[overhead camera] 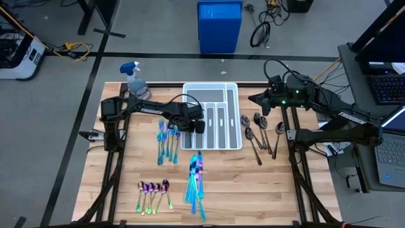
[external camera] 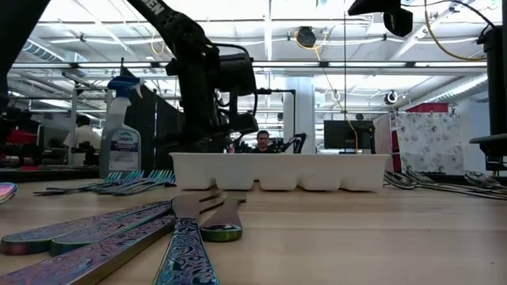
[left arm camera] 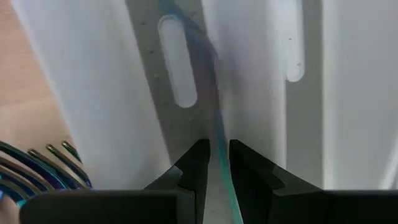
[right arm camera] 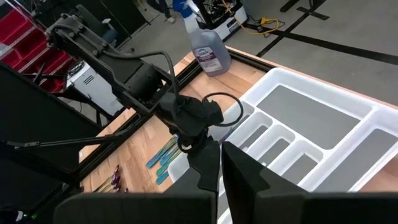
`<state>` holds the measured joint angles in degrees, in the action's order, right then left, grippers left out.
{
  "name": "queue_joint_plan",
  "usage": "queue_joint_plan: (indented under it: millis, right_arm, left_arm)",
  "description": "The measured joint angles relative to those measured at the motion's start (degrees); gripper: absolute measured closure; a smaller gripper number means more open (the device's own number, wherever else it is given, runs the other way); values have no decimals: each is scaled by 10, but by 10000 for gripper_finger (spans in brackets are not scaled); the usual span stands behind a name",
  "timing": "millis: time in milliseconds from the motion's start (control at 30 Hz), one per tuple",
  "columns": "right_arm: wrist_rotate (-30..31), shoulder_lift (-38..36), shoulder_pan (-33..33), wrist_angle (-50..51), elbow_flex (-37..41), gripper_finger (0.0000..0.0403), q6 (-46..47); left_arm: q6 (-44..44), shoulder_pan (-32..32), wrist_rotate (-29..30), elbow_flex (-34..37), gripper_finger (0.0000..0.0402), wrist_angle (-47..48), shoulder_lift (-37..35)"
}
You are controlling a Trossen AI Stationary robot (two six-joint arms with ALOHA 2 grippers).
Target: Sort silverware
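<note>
Lying nearest the bottom of the high view, the iridescent knives (overhead camera: 195, 183) sat at lower centre of the table (overhead camera: 266, 190), with the small purple spoons (overhead camera: 153, 192) to their left. Higher, left of centre, the teal forks (overhead camera: 167, 142) lay in a cluster beside the white tray (overhead camera: 211, 88). The left end effector (overhead camera: 197, 126) hovered over the tray's left edge, its fingers slightly open around a teal fork (left arm camera: 221, 146) that reached into a narrow compartment. At right of centre, the dark spoons (overhead camera: 261, 132) rested just right of the tray. Farther up at right, the right end effector (overhead camera: 253, 99) waited above the table's upper right, fingers together. A spray bottle (overhead camera: 135, 81) stood at upper left.
</note>
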<state>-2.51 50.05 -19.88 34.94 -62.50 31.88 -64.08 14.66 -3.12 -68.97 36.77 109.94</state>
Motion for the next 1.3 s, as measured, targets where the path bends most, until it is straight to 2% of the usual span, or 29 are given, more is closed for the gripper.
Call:
queue_joint_plan:
  millis: [100, 300, 533, 767, 1033, 1300]
  right_arm:
    - [0, 0, 0, 0, 0, 403, 3]
    - [0, 0, 0, 0, 0, 403, 2]
    - [0, 0, 0, 0, 0, 403, 0]
    - [0, 0, 0, 0, 0, 403, -2]
    - [0, 0, 0, 0, 0, 403, -6]
    - [0, 0, 0, 0, 0, 403, -13]
  left_arm:
    - [0, -1, 2, 0, 352, 1, 3]
    - [0, -2, 6, -10, 397, 19, -8]
    - [-10, -2, 13, -46, 400, 65, -25]
    - [-35, -15, 48, -92, 401, 114, -29]
    - [-76, -20, 83, -94, 401, 180, -29]
    - [-76, -19, 109, -94, 401, 173, -26]
